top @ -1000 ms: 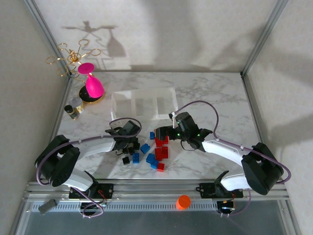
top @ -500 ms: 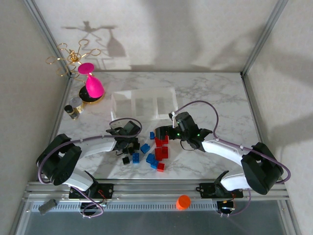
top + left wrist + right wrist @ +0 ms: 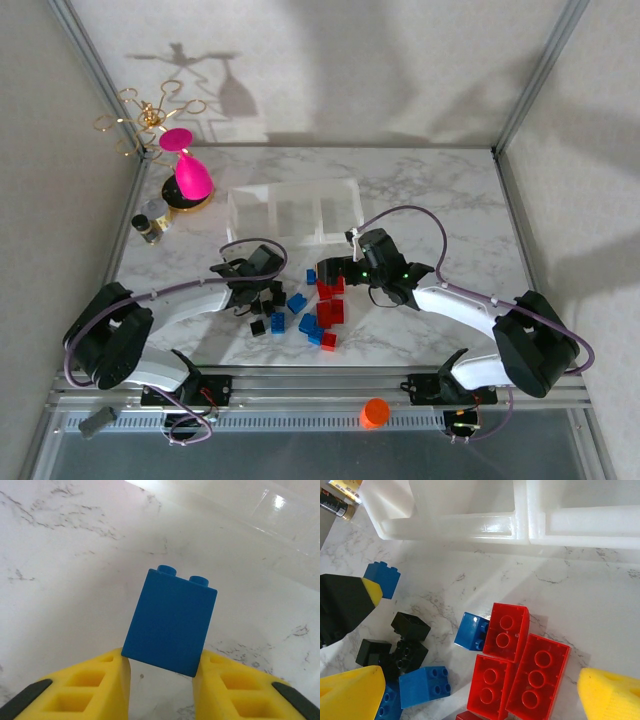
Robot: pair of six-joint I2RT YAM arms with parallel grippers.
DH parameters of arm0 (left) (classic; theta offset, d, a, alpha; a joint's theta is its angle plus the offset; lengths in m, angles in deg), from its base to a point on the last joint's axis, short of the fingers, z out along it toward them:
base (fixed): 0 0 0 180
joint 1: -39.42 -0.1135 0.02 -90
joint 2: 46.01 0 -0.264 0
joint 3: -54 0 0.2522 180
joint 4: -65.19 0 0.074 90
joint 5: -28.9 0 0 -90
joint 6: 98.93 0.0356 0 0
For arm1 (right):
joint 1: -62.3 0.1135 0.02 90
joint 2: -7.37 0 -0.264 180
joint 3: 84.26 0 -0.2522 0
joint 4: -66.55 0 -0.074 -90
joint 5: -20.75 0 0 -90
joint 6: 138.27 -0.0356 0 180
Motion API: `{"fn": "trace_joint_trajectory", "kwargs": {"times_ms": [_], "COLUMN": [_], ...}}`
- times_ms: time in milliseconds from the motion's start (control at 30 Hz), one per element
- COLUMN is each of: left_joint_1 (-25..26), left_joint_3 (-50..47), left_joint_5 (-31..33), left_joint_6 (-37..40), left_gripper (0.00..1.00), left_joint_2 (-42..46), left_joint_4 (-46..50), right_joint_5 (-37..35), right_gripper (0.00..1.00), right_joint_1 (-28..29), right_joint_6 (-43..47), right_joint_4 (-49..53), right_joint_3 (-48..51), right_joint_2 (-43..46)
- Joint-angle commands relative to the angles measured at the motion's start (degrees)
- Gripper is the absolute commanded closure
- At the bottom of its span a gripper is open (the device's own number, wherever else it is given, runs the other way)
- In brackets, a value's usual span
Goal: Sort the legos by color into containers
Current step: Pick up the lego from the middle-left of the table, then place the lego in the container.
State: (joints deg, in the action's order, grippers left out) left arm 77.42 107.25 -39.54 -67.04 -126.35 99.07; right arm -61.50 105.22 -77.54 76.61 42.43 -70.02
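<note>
Left wrist view: left gripper (image 3: 161, 656) closed down to a narrow gap, both yellow fingers (image 3: 95, 680) pressed against the lower sides of one blue brick (image 3: 170, 622). The brick is smooth, glossy plastic, boxy, a little taller than wide. Its long axis runs away from the gripper, leaning slightly right, with two round studs on the far end pointing toward the containers (image 3: 280, 515). White, grey-veined marble surface (image 3: 60, 580) behind it.

Right wrist view: right gripper (image 3: 480, 695) spread fully wide and holding nothing, one fingertip on either side of the loose pile. Three red bricks (image 3: 537, 680) lie upside down, touching side by side, long axes toward the containers' translucent walls. Black bricks (image 3: 395, 652) cluster to their left.

Top external view: the containers (image 3: 290, 190) sit just beyond the pile, the row running left to right.
</note>
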Motion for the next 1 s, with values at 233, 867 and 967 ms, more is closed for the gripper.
{"fn": "trace_joint_trajectory", "kwargs": {"times_ms": [233,867,967], "left_joint_1": [-0.63,-12.42,-12.62], "left_joint_3": [9.53,31.97,34.23], "left_joint_5": [7.53,2.22,1.6], "left_joint_6": [6.85,22.76,23.73], "left_gripper": [0.65,0.66,0.66], "left_joint_2": [8.44,-16.09,-20.44], "left_joint_4": [9.74,3.71,3.11], "right_joint_5": [0.61,-1.13,-1.07], "right_gripper": [0.01,0.01,0.01], "right_joint_1": [0.13,-2.84,-2.84], "right_joint_6": [-1.97,-2.82,-2.99], "right_joint_4": [-2.19,-4.99,-5.14], "right_joint_3": [-3.63,-7.04,-6.6], "right_joint_2": [2.05,-1.37,-1.53]}}
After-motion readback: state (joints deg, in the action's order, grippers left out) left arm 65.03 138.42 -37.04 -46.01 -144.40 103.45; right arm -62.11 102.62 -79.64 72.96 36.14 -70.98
